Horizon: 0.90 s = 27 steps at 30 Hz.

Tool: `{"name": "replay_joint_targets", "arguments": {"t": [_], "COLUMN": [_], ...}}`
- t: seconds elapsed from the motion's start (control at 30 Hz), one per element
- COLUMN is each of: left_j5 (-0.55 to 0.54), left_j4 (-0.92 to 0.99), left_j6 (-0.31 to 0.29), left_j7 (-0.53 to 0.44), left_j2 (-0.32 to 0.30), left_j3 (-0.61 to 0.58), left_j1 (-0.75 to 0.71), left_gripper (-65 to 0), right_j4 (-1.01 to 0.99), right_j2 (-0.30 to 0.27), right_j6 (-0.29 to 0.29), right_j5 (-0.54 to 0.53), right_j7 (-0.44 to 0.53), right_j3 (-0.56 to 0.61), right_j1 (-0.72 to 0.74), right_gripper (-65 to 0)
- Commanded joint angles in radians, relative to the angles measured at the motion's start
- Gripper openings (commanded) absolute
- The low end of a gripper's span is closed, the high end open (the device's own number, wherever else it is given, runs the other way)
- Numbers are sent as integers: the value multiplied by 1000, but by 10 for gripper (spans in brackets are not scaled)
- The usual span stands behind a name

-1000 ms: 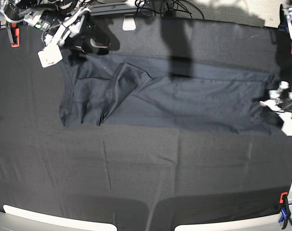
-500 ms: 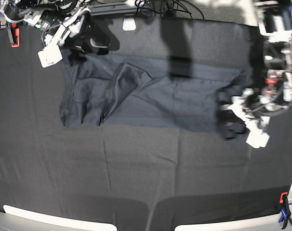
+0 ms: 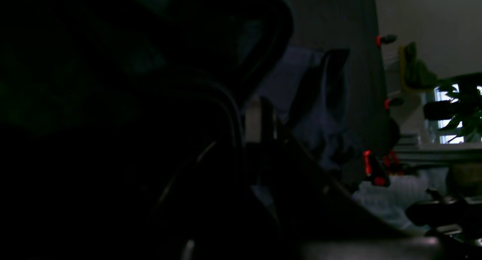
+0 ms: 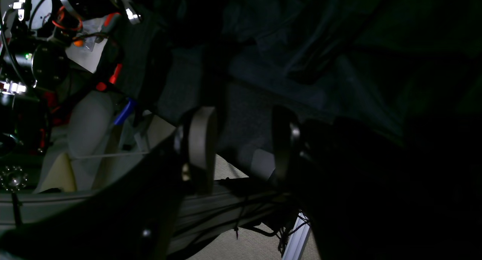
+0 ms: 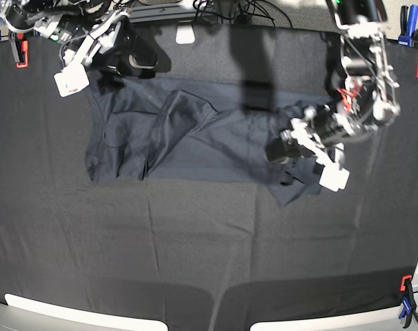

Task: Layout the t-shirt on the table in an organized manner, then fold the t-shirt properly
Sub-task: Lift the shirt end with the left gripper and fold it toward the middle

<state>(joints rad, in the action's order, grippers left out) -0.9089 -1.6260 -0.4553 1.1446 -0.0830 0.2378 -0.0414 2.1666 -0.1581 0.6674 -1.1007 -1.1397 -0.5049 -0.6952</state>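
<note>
The t-shirt [image 5: 195, 138] lies across the upper tabletop [image 5: 195, 262]. Left jaws are closed on its right hem; right jaws stand half open, empty. Risk: carried fabric bunches, or slips free.

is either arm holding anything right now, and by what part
The left gripper is shut on the t-shirt, gripping its bunched end, the one nearest that arm. The right gripper is open and holds nothing.
</note>
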Motion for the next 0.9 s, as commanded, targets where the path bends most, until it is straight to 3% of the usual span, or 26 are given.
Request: {"name": "replay_joint_targets", "arguments": {"t": [0.0, 0.27, 0.5, 0.67, 0.87], "left_j5": [-27, -28, -27, 28, 27], "left_j4": [-19, -19, -19, -19, -19], "left_j6": [-13, -13, -13, -4, -2], "left_j7": [-16, 16, 20, -73, -63], "left_j2": [1, 5, 5, 5, 5], "left_j3": [2, -7, -105, -151, -151], "left_j1": [13, 8, 8, 8, 8], "left_gripper": [-650, -650, -650, -650, -650], "right_j4": [19, 19, 19, 19, 19], "right_j2": [-5, -5, -5, -5, -5], "right_j6": [31, 31, 31, 31, 31], "right_j5": [-29, -29, -29, -29, -29], "right_j7": [16, 16, 16, 15, 16], "right_j3": [-3, -3, -3, -3, -3], "right_j1": [-3, -3, -3, -3, -3], "right_gripper": [-414, -414, -414, -414, -414]}}
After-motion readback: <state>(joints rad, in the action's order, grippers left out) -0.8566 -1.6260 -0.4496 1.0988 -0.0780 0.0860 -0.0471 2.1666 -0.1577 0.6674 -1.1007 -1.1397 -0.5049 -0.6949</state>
